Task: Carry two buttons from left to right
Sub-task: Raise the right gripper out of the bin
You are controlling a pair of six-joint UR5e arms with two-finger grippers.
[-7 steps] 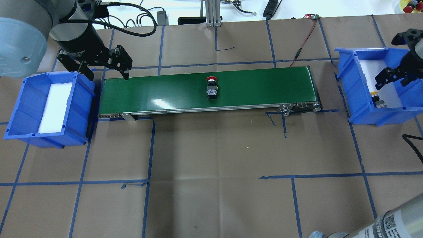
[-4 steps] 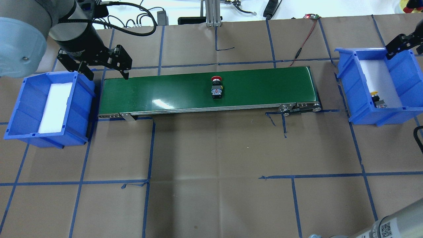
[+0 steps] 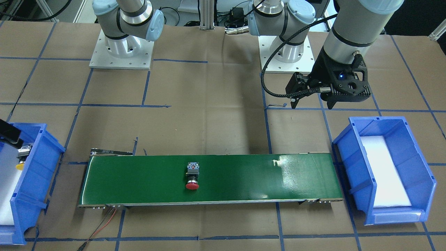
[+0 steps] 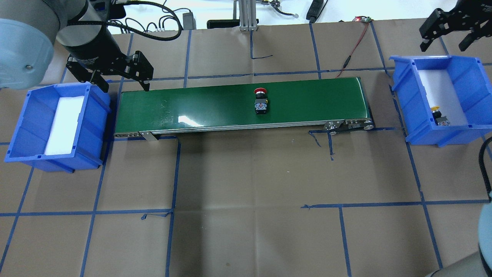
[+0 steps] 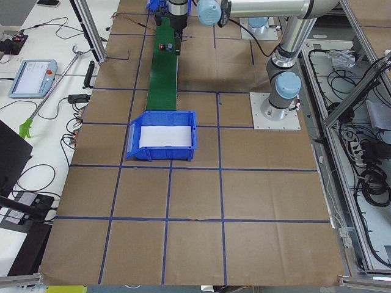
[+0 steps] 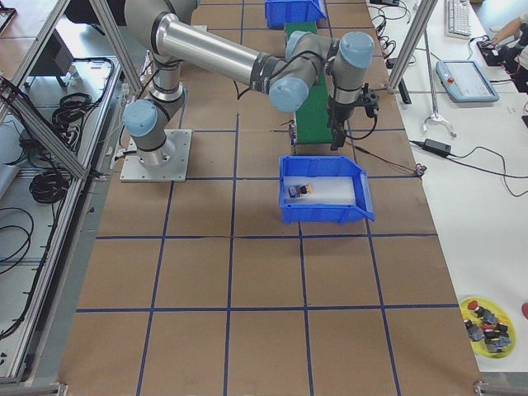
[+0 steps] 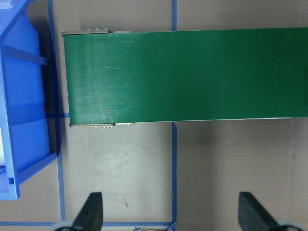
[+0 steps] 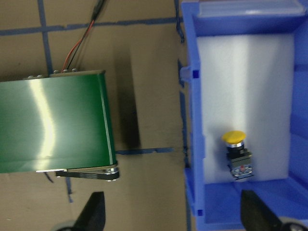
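Observation:
The red button [image 4: 260, 100] lies on its side near the middle of the green conveyor belt [image 4: 192, 104]; it also shows in the front view [image 3: 192, 176]. The yellow button [image 4: 439, 115] lies on white foam in the right blue bin [image 4: 401, 100], and shows in the right wrist view [image 8: 237, 153]. My left gripper [image 4: 127, 88] is open and empty above the belt's left end, next to the left blue bin [image 4: 23, 127]. My right gripper [image 4: 442, 47] is open and empty, high beyond the right bin's far edge.
The left bin holds only white foam [image 4: 63, 125]. A red and black wire [image 4: 351, 50] runs from the belt's far right end to the table's back. Blue tape lines cross the brown table cover. Both arm bases [image 3: 120, 52] stand behind the belt.
The red button has travelled right along the belt. My right gripper has moved up and away from the right bin toward the far side. The left gripper has stayed put.

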